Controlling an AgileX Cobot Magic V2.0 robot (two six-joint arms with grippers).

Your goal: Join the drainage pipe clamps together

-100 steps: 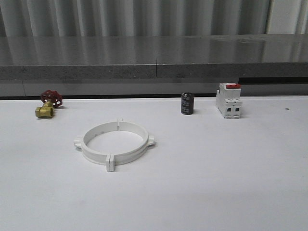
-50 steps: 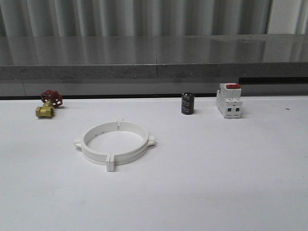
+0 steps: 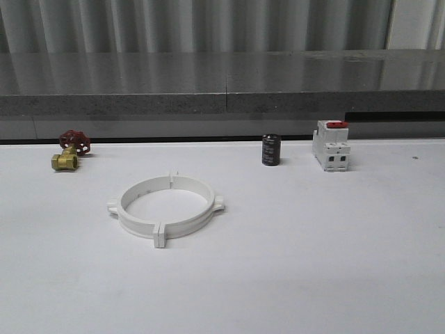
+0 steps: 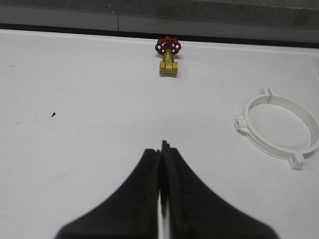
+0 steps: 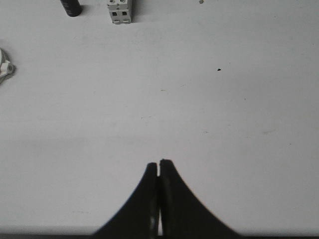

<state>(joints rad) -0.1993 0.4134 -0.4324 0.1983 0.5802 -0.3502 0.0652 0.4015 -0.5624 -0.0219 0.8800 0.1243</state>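
Note:
The two white drainage pipe clamps [image 3: 165,209] lie on the white table, their end flanges meeting so the pair forms one wide ring; the ring also shows in the left wrist view as the clamps [image 4: 279,129]. A side tab of a clamp [image 5: 5,67] peeks in at the edge of the right wrist view. My left gripper [image 4: 160,149] is shut and empty above bare table, well apart from the ring. My right gripper [image 5: 159,164] is shut too, holding nothing, over bare table.
A brass valve with a red handwheel [image 3: 69,152] sits at the back left. A black cylinder [image 3: 271,149] and a white breaker with a red switch [image 3: 331,145] stand at the back right. A grey ledge [image 3: 222,90] runs behind the table.

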